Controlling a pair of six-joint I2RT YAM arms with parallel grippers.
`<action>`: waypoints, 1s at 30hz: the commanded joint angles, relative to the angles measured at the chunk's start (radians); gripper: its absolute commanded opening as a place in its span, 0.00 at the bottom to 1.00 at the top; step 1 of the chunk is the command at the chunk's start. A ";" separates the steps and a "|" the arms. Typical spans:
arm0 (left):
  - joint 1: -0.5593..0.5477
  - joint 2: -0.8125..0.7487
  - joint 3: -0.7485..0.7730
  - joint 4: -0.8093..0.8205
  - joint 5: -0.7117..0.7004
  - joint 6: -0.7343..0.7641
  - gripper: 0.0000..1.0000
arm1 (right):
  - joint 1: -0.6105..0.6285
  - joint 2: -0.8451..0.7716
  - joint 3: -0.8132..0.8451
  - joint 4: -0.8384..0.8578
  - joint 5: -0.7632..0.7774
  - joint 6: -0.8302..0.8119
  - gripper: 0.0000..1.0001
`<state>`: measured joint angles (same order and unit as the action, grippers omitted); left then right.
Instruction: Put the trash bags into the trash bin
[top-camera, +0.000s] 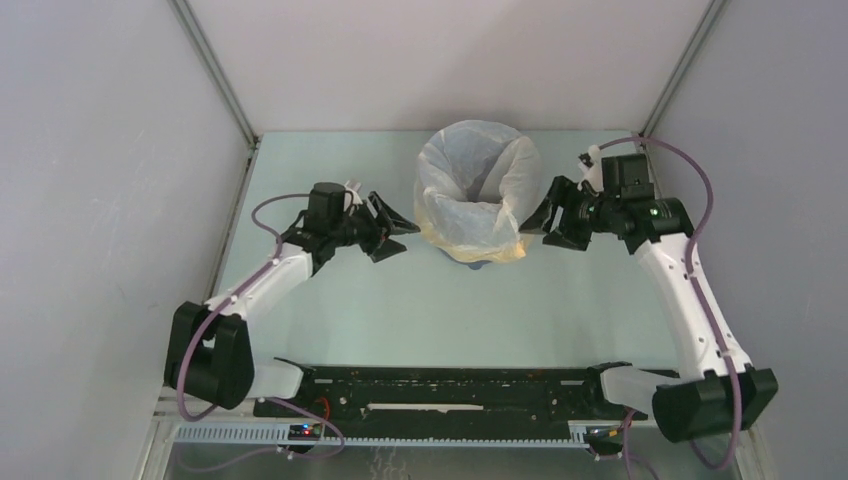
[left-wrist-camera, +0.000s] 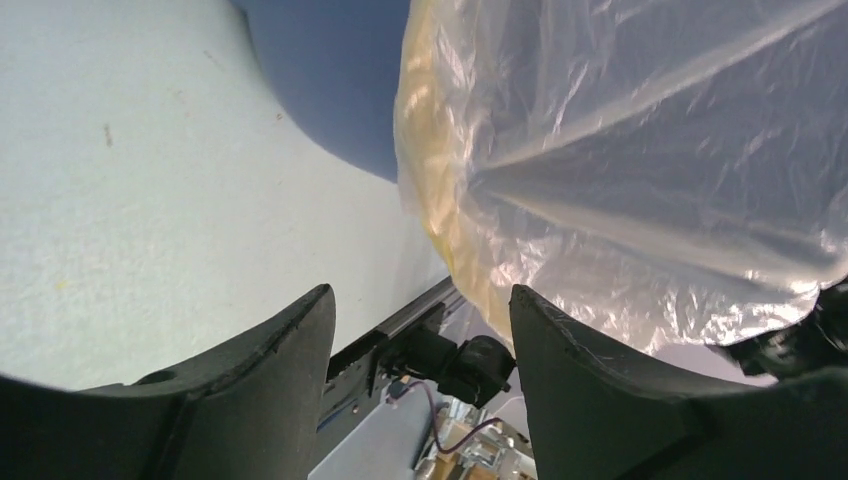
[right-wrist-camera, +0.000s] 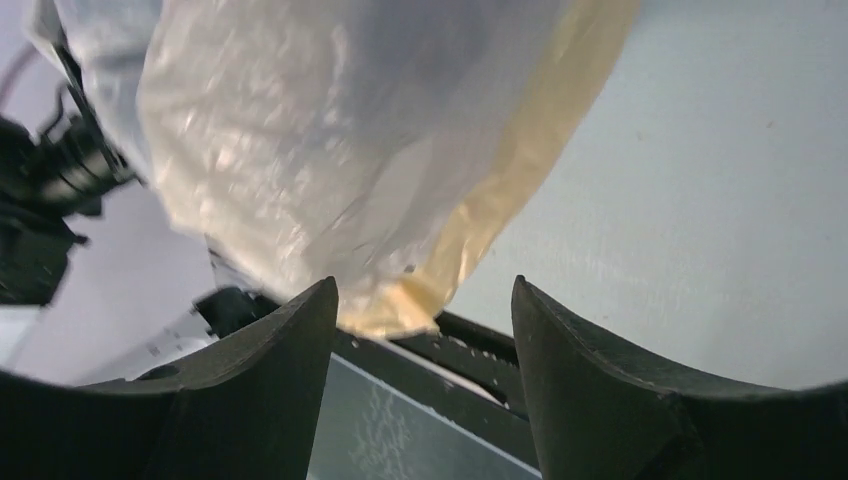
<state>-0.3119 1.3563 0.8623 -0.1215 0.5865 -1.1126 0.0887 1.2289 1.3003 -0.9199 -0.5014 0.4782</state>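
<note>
The trash bag (top-camera: 478, 190) is a thin crinkly pale plastic bag with a yellow band. It is draped over the trash bin, its mouth open upward and its rim folded down outside. Only a bit of the blue trash bin (top-camera: 476, 262) shows under the bag's lower edge; its blue wall also shows in the left wrist view (left-wrist-camera: 330, 80). My left gripper (top-camera: 393, 233) is open and empty, just left of the bag (left-wrist-camera: 620, 170). My right gripper (top-camera: 547, 226) is open and empty, just right of the bag (right-wrist-camera: 340, 150). Neither gripper touches the bag.
The pale green table (top-camera: 420, 310) is enclosed by grey walls at the back and both sides. A black rail (top-camera: 440, 390) with the arm bases runs along the near edge.
</note>
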 joint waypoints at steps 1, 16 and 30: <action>-0.010 -0.096 0.079 -0.178 -0.045 0.138 0.71 | 0.119 -0.078 -0.024 -0.077 0.090 -0.046 0.73; -0.104 -0.341 0.114 -0.401 -0.217 0.210 0.73 | 0.185 -0.032 -0.257 0.558 0.118 -0.004 0.54; -0.104 -0.406 0.095 -0.383 -0.226 0.169 0.74 | 0.144 -0.141 -0.126 0.159 0.220 -0.015 0.82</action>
<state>-0.4122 0.9428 0.9298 -0.5198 0.3698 -0.9428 0.2481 1.2175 1.0466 -0.5266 -0.3565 0.4782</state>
